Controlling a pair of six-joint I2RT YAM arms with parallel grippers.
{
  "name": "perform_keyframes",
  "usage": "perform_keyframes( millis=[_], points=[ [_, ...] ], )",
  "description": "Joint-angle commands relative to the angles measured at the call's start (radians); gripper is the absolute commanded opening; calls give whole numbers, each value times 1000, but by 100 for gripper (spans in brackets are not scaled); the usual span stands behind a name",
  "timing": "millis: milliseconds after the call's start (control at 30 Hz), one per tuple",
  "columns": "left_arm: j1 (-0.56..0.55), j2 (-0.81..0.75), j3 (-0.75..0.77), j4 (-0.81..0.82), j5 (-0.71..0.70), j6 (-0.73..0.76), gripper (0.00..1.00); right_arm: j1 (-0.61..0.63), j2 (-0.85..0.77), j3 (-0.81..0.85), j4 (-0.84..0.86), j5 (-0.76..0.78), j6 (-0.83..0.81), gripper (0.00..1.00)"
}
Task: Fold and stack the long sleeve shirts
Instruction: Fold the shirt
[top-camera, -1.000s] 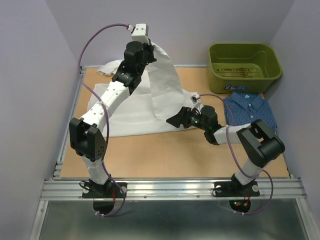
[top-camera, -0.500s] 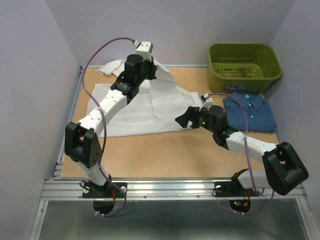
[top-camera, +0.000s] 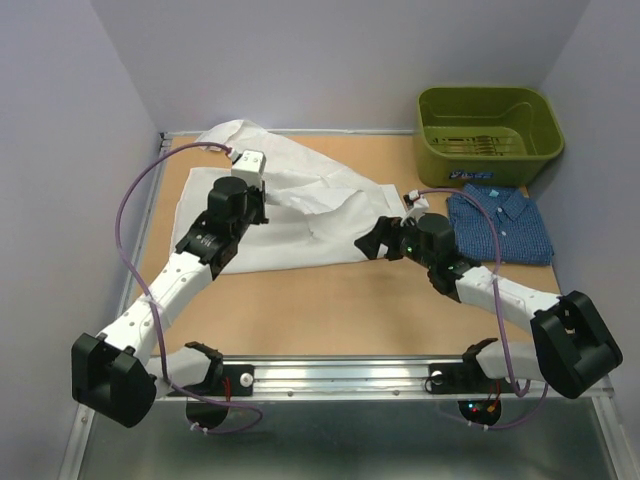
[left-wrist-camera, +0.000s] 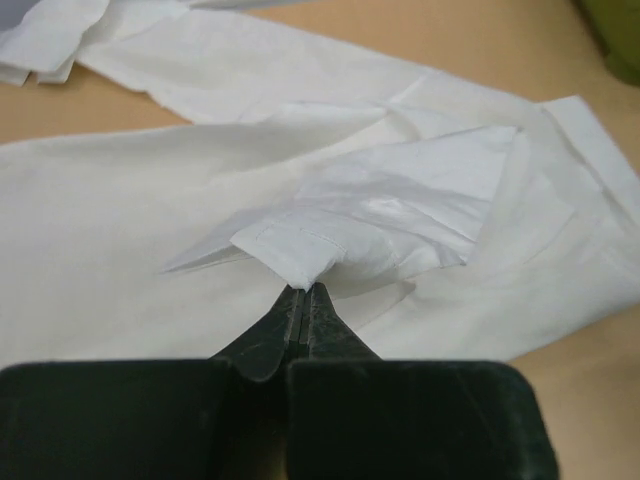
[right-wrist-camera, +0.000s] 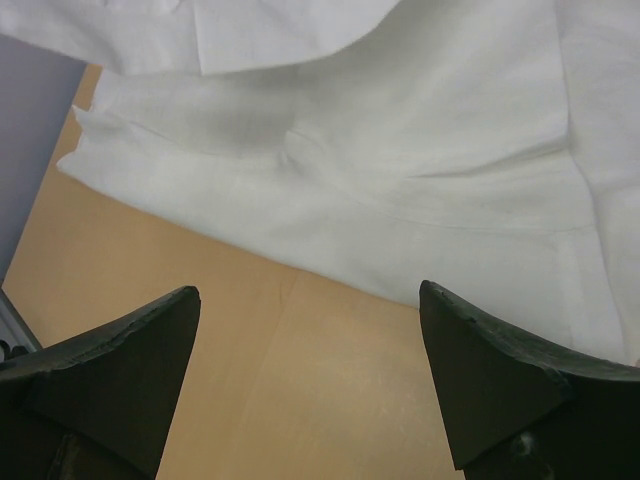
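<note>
Left gripper (left-wrist-camera: 305, 291) on creased, limp white shirt (left-wrist-camera: 440, 190)

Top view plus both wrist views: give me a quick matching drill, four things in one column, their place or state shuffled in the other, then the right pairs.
Column one
1. white shirt
2. blue shirt
3. left end effector
4. right end effector

Column two
A. open, holding nothing, at the white shirt's near edge
B. folded, at the right of the table, in front of the green bin
C. spread over the table's left and middle
D. shut on a pinched fold of the white shirt

Pairs: 1-C, 2-B, 3-D, 4-A
</note>
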Motion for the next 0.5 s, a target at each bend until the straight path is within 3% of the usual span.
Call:
perform_keyframes(
  millis=[0,167,300,467],
  points=[
    [4,-55,-72,-37,-210,15,0,-2,-31,-5,7,6,-20,95],
    [4,-100,-181,41,-347,76,0,-1,-37,-3,1,0,-22,95],
    [4,-109,-231,76,-497,67,0,-1,-53,9,-23,-6,-31,95],
    [7,-124,-281,84,-569,16,0,-1,-68,18,-47,-4,-59,95]
  ],
)
